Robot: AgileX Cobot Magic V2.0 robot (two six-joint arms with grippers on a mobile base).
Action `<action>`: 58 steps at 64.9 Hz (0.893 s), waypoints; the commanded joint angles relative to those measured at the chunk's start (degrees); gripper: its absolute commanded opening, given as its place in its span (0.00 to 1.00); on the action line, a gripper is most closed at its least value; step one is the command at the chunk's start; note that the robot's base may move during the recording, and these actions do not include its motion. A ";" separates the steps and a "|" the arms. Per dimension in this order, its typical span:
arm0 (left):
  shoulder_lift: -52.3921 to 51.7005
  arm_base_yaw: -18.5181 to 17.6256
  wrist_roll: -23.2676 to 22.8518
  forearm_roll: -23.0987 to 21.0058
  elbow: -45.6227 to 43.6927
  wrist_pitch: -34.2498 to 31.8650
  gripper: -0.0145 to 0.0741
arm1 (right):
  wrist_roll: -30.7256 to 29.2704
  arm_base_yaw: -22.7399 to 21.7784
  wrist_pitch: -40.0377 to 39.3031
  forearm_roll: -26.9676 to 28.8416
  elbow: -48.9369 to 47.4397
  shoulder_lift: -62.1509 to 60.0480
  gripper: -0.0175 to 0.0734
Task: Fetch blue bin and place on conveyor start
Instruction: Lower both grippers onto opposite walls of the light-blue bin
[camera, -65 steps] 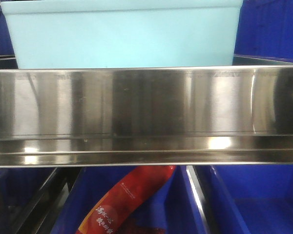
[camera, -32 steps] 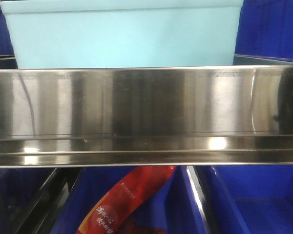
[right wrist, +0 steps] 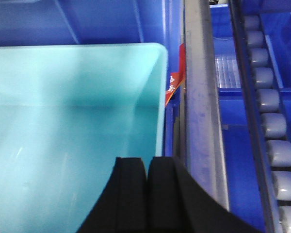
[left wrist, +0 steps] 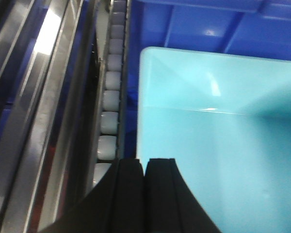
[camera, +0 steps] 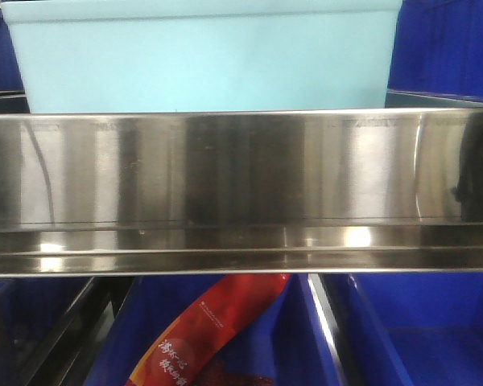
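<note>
front view: the bin (camera: 201, 60) fills the top of the picture, upright, its lower part hidden behind a shiny steel rail (camera: 241, 169) that runs the full width. dark blue crates (camera: 447, 48) stand just beside it on both sides. below the rail are more blue crates; the middle one (camera: 225, 310) holds a red packet (camera: 201, 330) with white print, lying on a slant. the crate to its right (camera: 419, 338) shows only its blue inside.

left wrist view: the left hand (left wrist: 144, 162) sits at the bin's left wall. its two black fingers (left wrist: 126, 194) are pressed close with only a thin dark seam between them, and the bin's rim runs straight into that seam, so the hand seems to pinch the rim. the bin's inside shows smooth pale floor and walls. beside it runs a row of white rollers (left wrist: 111, 99), and a ribbed blue crate (left wrist: 208, 19) stands behind the bin's far wall.

right wrist view: the right hand (right wrist: 148, 162) sits at the bin's right wall in the same way, fingers (right wrist: 165, 194) close together with the rim leading in under them, seemingly pinched. just right of the bin a grey bar (right wrist: 199, 97) runs away from the camera. a bit of the red packet shows in the gap between them. further right lies another row of rollers (right wrist: 276, 126) over blue crates.
</note>
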 commanded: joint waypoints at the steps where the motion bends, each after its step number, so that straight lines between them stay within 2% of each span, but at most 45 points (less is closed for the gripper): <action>1: 0.36 0.09 0.18 0.87 -0.31 -0.06 0.04 | 0.06 0.15 0.38 -0.28 -0.54 0.43 0.04; 5: 0.64 0.09 0.18 0.87 -0.31 -0.06 0.04 | 0.06 0.15 0.78 -0.28 -0.64 0.67 0.06; 13: 1.37 0.09 0.18 0.87 -0.31 -0.06 0.04 | 0.06 0.15 0.87 -0.28 -0.64 0.98 0.35; 18: 1.86 0.09 0.18 0.87 -0.31 -0.06 0.04 | 0.06 0.15 0.87 -0.28 -0.64 1.39 0.45; 22: 2.13 0.09 0.18 1.00 -0.31 -0.06 0.05 | 0.06 0.26 1.28 -0.28 -0.75 2.06 0.45; 25: 2.29 0.09 0.18 1.00 -0.31 -0.06 0.09 | 0.17 0.48 1.74 -0.28 -0.99 2.79 0.45; 36: 2.69 0.09 0.18 1.00 -0.31 -0.17 0.40 | 0.55 0.99 2.00 -0.28 -2.91 4.49 0.45; 40: 2.97 0.09 -0.13 1.12 -0.31 -0.30 0.46 | 0.55 0.99 2.78 -1.37 -3.61 5.12 0.45; 49: 4.48 0.09 -0.12 1.86 -0.74 0.35 0.45 | 0.55 0.99 6.76 -3.17 -4.76 7.39 0.45; 58: 7.67 0.09 -0.12 2.34 -5.41 7.05 0.45 | 0.55 1.10 6.45 -3.17 -5.03 8.07 0.45</action>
